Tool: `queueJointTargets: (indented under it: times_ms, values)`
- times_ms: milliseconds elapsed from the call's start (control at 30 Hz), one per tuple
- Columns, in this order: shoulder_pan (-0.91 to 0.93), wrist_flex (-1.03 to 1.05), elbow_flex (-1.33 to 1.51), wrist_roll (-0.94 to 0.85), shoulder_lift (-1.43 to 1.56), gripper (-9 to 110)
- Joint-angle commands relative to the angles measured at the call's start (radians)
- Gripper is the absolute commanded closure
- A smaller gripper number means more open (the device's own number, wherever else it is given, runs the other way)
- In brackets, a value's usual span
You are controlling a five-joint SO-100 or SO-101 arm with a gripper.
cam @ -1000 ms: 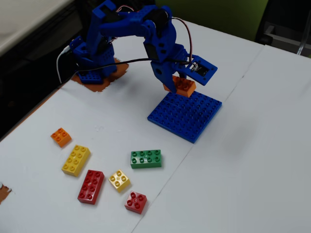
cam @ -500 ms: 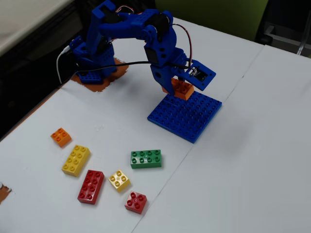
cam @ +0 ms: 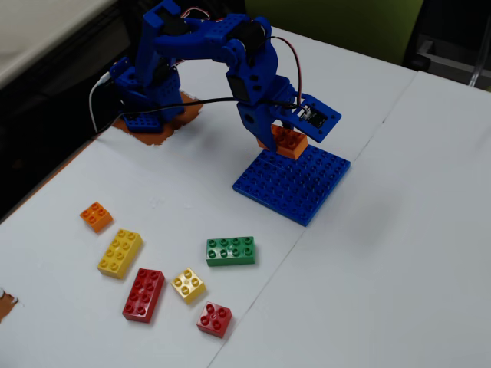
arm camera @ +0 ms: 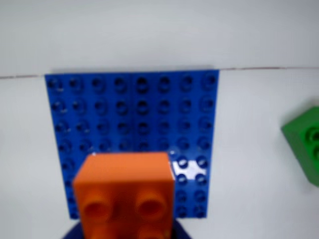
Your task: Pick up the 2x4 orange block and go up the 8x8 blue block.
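My blue gripper (cam: 285, 136) is shut on the 2x4 orange block (cam: 288, 142) and holds it just over the far edge of the 8x8 blue block (cam: 295, 182), which lies flat on the white table. In the wrist view the orange block (arm camera: 124, 191) fills the lower middle. It covers the near part of the blue plate (arm camera: 134, 114) and hides most of my jaws. I cannot tell whether the block touches the plate's studs.
Loose bricks lie near the table's front left: a green one (cam: 230, 251), a small orange one (cam: 96, 216), a long yellow one (cam: 120, 252), a long red one (cam: 143, 294), a small yellow one (cam: 188, 285) and a small red one (cam: 214, 320). The green brick (arm camera: 304, 137) also shows in the wrist view.
The gripper with the orange block has shifted slightly over the plate's far edge. Since half a second ago it has barely moved.
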Motion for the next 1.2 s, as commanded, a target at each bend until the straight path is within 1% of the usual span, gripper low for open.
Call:
queueJointTargets:
  times_ms: [0, 1167]
  values:
    - [0.011, -0.003, -0.003, 0.008, 0.071, 96]
    - [0.035, 0.011, -0.003, 0.057, 0.094, 96]
